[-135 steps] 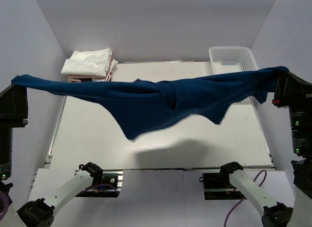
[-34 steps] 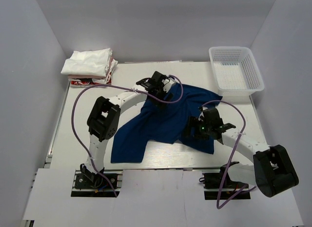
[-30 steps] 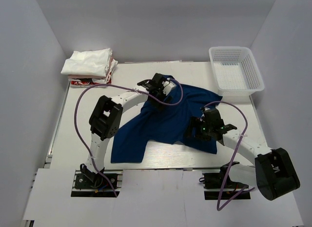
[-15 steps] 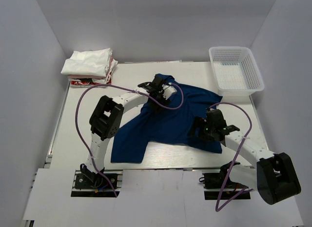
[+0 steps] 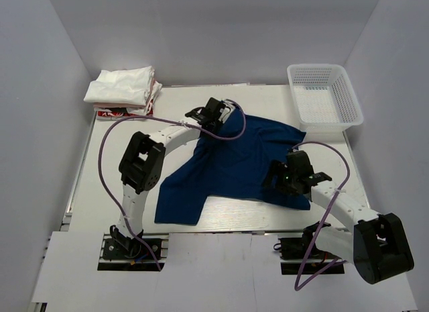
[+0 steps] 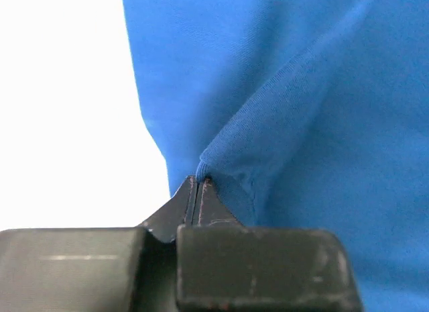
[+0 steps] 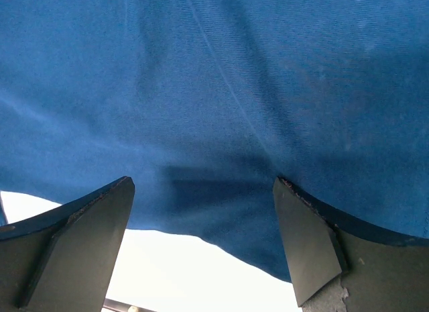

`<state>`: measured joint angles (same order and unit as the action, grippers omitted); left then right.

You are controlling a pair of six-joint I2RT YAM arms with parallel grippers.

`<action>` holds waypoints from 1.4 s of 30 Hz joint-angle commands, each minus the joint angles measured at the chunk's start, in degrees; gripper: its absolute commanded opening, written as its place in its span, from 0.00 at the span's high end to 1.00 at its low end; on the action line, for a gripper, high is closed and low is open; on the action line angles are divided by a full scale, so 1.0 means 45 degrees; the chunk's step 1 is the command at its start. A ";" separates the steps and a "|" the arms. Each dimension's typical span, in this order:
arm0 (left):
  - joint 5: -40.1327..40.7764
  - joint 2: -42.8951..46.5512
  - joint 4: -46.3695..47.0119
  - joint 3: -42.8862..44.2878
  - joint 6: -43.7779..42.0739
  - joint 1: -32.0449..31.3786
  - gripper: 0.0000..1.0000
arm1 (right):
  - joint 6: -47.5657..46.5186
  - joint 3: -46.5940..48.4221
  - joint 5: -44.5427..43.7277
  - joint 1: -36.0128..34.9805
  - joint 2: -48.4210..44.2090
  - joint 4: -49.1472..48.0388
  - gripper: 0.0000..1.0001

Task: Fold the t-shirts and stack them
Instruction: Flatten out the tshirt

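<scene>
The navy blue t-shirt (image 5: 234, 166) is spread creased over the middle of the table (image 5: 114, 178), with one tongue of cloth reaching toward the near left. A raised fold at its far edge is pinched between the closed tips of the left gripper (image 6: 198, 186). The right gripper (image 7: 203, 184) is held over the shirt's near right edge with its jaws wide apart, and nothing is grasped by it. Folded white t-shirts (image 5: 120, 86) are piled at the far left corner on a red-printed one (image 5: 107, 111), whose print is too small to be read. A white mesh basket (image 5: 325, 97) stands at the far right.
</scene>
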<state>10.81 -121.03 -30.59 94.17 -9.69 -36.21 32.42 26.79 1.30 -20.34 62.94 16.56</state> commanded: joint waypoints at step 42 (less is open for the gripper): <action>-0.6552 -0.0621 0.0430 0.3424 0.4421 0.5020 0.00 | -0.1875 0.3773 -0.0191 0.0692 0.1378 -0.0612 0.10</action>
<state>-5.28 -121.97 -31.27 108.60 11.40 -12.58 22.70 40.88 1.85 -17.26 65.12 18.55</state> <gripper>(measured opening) 0.997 0.904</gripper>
